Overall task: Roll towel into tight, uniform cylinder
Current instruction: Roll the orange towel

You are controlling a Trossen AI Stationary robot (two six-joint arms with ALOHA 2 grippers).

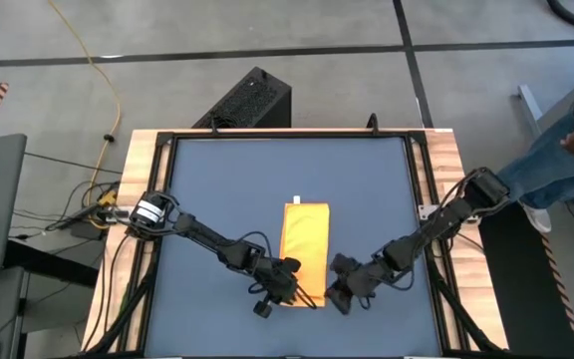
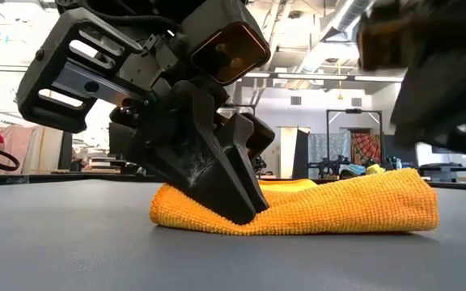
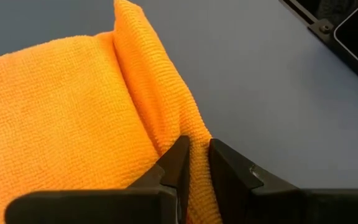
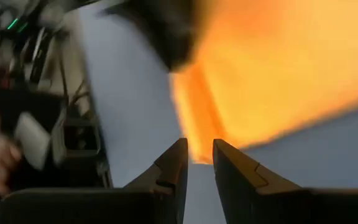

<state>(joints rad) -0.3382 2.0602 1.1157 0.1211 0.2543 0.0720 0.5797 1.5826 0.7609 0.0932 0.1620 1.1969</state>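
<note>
1. Lying flat on the dark blue mat (image 1: pixel 217 189) near the middle of the bench (image 1: pixel 138 150): the yellow towel (image 1: pixel 305 244), folded into a long strip, small white tag (image 1: pixel 297 200) poking out at the far short end.
2. Pressing down at the towel's near left corner: the left gripper (image 1: pixel 293 282), fingers (image 3: pixel 176 163) nearly together and pinching a raised fold of the cloth along the strip's edge.
3. Bunching up a little around that pinch, seen from bench level: the towel's edge (image 2: pixel 217 218), the rest sagging in a low hump.
4. Hovering just beside the towel's near right corner: the right gripper (image 1: pixel 339 291), fingers (image 4: pixel 174 167) close together with only a narrow gap, nothing between them, tips just short of the cloth.
5. Standing off the bench's right side: a person (image 1: pixel 556 170) in jeans, only partly in view.
</note>
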